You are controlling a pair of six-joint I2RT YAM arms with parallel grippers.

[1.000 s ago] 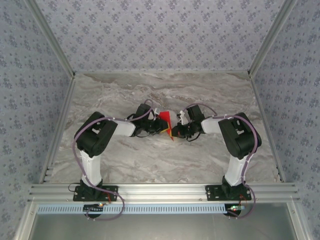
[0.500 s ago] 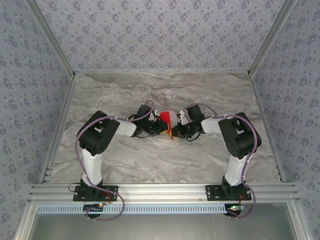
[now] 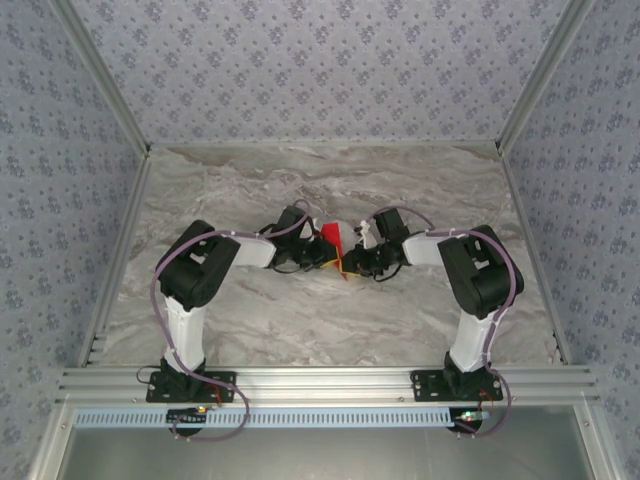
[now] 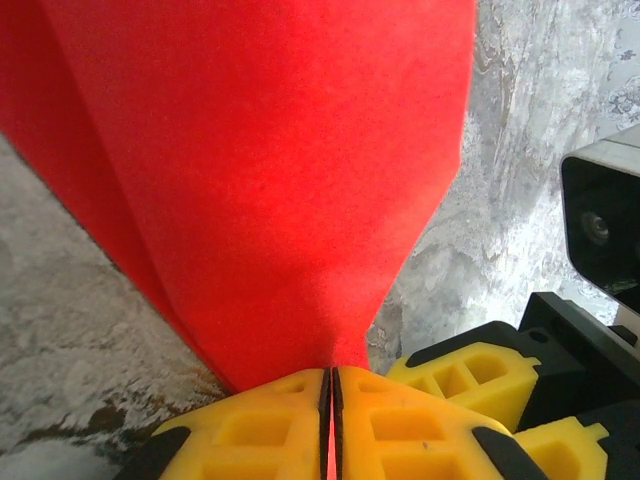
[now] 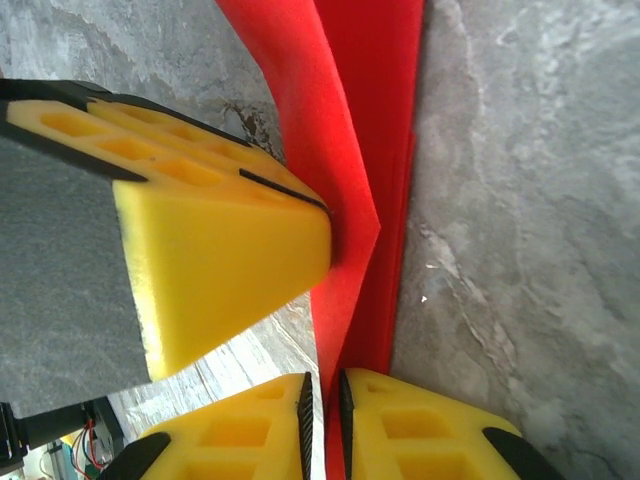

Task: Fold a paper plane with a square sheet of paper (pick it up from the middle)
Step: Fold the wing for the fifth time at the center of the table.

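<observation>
Both arms reach inward and meet at the middle of the marble-patterned table (image 3: 300, 330), well short of its far edge. The sheet of red paper (image 3: 332, 236) stands off the table surface between the two wrists, already folded into an angular, tapering shape rather than lying flat. In the overhead view the left gripper (image 3: 323, 257) comes in from the left and the right gripper (image 3: 347, 262) from the right, their yellow tips just beside one another under the paper's near end. In the left wrist view the left gripper (image 4: 331, 375) has its jaws pressed together with only a hairline seam between them, and the narrow lower end of the sheet of red paper (image 4: 270, 180) is pinched in that seam, widening as it rises away from the pads. To the right of it in the same view are the yellow fingers (image 4: 468, 378) of the other arm and a pale camera housing (image 4: 600, 225). In the right wrist view the right gripper (image 5: 322, 385) has its jaws nearly together with a thin slit showing, and the layered edge of the sheet of red paper (image 5: 360, 150) runs down into that slit. A yellow finger of the left arm (image 5: 225, 265) presses against the paper's left face just above the right gripper's tips.
</observation>
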